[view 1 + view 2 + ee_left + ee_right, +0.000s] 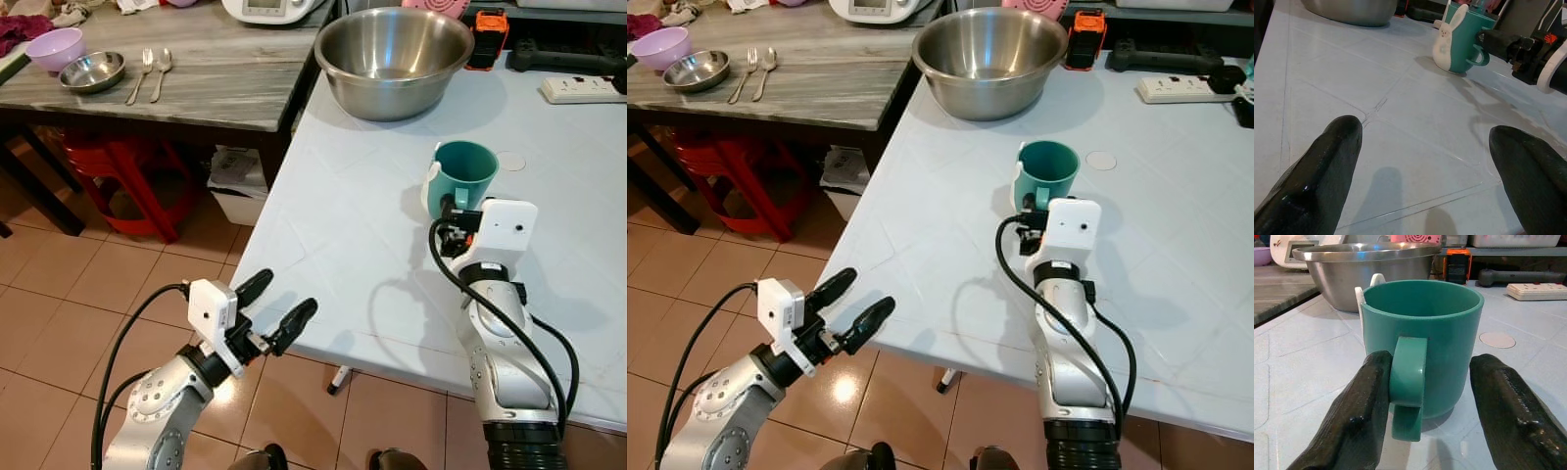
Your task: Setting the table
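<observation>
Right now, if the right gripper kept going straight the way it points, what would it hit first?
The green mug. The right gripper is open with its fingers on either side of the handle, so the handle would likely be met first.

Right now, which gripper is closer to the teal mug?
Right. The right gripper is at the mug, its open fingers either side of the handle. The left gripper hangs open off the table's near edge, well short of the mug.
</observation>
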### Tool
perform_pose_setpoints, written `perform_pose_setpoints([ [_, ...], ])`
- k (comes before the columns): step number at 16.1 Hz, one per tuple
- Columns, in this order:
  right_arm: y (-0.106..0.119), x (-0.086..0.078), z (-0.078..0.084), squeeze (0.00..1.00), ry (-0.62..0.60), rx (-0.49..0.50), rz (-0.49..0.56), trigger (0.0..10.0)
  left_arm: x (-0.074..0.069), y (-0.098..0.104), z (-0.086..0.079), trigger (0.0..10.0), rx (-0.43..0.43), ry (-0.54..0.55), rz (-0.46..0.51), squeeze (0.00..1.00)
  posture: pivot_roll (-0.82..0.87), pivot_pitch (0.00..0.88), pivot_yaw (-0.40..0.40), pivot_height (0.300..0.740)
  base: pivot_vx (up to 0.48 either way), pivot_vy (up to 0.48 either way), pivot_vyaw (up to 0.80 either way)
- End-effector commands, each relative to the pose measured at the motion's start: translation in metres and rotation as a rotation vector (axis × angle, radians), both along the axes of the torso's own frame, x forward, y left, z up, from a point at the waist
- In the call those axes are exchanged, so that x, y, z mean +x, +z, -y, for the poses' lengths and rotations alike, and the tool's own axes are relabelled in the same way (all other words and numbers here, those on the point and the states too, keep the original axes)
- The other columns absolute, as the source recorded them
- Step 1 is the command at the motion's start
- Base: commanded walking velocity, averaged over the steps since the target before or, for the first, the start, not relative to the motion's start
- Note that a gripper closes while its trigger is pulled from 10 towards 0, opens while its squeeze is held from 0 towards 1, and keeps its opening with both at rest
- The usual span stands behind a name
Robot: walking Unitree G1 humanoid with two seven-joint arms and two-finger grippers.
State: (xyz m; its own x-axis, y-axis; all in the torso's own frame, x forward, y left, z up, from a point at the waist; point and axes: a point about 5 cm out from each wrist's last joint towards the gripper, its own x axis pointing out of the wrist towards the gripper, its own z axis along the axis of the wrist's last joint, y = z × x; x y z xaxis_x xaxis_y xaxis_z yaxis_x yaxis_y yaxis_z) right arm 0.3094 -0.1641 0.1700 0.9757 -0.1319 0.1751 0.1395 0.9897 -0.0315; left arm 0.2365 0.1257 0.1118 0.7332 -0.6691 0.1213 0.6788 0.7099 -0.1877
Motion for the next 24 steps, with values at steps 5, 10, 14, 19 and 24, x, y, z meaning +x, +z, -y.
perform_pose_setpoints([
  [5,-0.002,0.0,0.003,0.0,-0.031,-0.007,-0.005,0.0,-0.004,0.001,-0.001,10.0,0.012,-0.014,0.0,0.0,-0.12,0.192,0.087,0.74,0.0,0.0,0.0],
  [10,-0.002,0.001,0.002,0.0,-0.031,-0.006,-0.006,0.0,-0.003,0.001,-0.001,10.0,0.014,-0.022,0.002,0.0,-0.13,0.191,0.087,0.74,0.0,0.0,0.0],
  [14,-0.001,0.001,0.002,0.0,-0.034,0.001,-0.004,0.0,-0.002,0.001,-0.001,10.0,0.013,-0.023,0.004,0.0,-0.13,0.189,0.088,0.74,0.0,0.0,0.0],
  [19,0.003,0.001,0.0,0.0,-0.011,0.003,0.011,0.0,0.017,-0.003,-0.015,10.0,0.088,0.221,-0.038,0.0,-0.12,0.178,0.084,0.74,0.0,0.0,0.0],
  [24,0.0,-0.008,-0.007,0.0,0.044,-0.003,0.025,10.0,0.03,-0.002,-0.032,10.0,0.098,0.37,-0.062,0.0,-0.11,0.167,0.086,0.74,0.0,0.0,0.0],
])
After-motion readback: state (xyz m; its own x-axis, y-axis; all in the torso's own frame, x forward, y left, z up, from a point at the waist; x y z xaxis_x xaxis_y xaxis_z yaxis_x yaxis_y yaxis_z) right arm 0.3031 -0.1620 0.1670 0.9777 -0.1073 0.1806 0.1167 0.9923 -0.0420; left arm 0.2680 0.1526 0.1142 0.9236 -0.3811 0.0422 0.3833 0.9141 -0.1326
